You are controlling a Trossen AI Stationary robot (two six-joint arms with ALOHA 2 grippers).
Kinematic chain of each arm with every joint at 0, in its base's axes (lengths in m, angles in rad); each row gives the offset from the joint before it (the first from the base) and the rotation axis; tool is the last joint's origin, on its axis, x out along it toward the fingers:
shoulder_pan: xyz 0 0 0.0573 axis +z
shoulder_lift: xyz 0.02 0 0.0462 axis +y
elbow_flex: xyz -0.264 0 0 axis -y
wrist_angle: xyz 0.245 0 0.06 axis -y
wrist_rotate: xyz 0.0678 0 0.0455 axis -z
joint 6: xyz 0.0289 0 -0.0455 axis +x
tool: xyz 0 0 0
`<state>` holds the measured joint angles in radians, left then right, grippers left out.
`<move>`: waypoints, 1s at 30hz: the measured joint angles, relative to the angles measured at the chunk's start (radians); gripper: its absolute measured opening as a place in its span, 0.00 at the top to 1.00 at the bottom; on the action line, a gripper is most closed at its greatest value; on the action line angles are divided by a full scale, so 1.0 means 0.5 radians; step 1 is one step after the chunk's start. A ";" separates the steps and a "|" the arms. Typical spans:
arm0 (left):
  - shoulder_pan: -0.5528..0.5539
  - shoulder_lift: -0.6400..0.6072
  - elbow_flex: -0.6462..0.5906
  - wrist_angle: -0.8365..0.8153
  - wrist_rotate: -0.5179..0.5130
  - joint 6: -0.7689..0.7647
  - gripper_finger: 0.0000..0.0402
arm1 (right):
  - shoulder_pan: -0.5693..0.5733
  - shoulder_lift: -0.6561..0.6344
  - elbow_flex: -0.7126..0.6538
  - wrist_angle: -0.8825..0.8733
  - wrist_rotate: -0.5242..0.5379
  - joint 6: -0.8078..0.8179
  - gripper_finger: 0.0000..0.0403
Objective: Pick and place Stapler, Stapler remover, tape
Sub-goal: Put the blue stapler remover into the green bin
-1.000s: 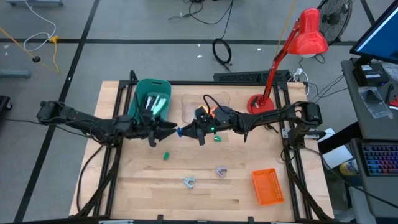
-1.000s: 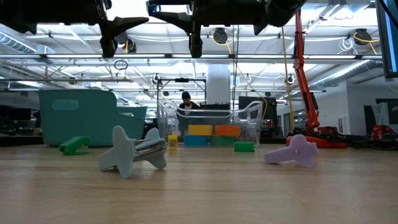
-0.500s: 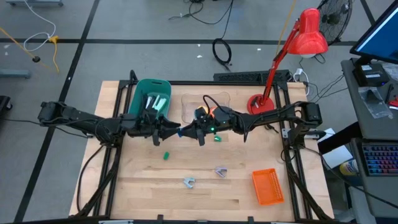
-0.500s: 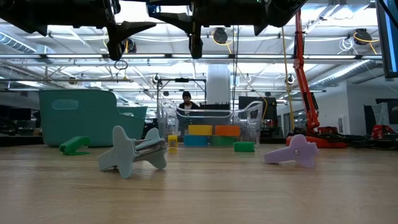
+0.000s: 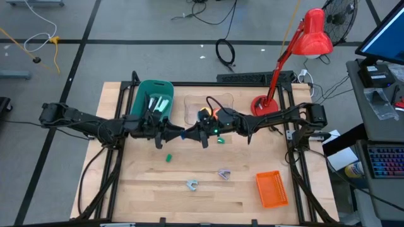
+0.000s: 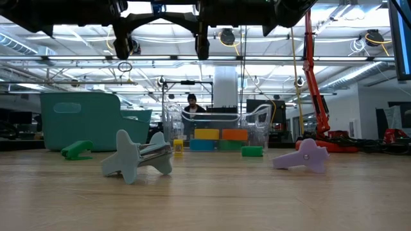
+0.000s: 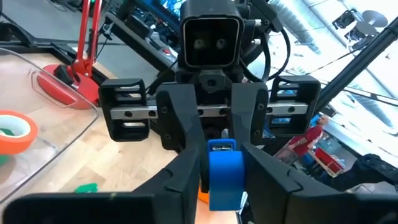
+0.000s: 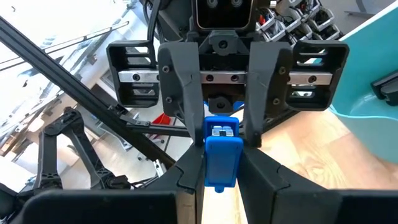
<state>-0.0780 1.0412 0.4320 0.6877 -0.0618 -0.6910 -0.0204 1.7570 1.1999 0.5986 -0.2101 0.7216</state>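
Both hands, left point(image 5: 177, 133) and right point(image 5: 191, 133), clamp one blue stapler point(image 8: 222, 155); orange tape point(image 7: 13, 132) lies in the clear tray point(image 5: 191, 113)

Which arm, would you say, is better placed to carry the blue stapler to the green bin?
Left: the left gripper and right gripper both clasp the blue stapler, but the green bin lies on the left arm's side.
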 joint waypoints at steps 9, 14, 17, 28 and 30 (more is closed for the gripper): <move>0.002 -0.001 0.005 -0.011 0.055 -0.005 0.82 | 0.001 0.000 0.000 -0.008 0.002 0.005 0.85; 0.002 -0.001 0.005 -0.009 0.056 -0.010 0.82 | 0.001 0.000 0.000 -0.005 0.001 -0.010 0.84; 0.002 -0.001 0.007 -0.009 0.056 -0.022 0.82 | 0.001 0.000 0.000 -0.002 -0.004 -0.025 0.80; 0.000 0.003 0.009 -0.008 0.047 -0.014 0.82 | -0.001 0.001 0.005 -0.073 -0.011 -0.023 0.65; 0.000 0.004 0.009 -0.006 0.049 -0.014 0.82 | -0.003 0.001 0.005 -0.091 -0.003 -0.023 0.63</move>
<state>-0.0780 1.0431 0.4366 0.6846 -0.0376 -0.6979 -0.0220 1.7573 1.2026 0.5531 -0.2117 0.7099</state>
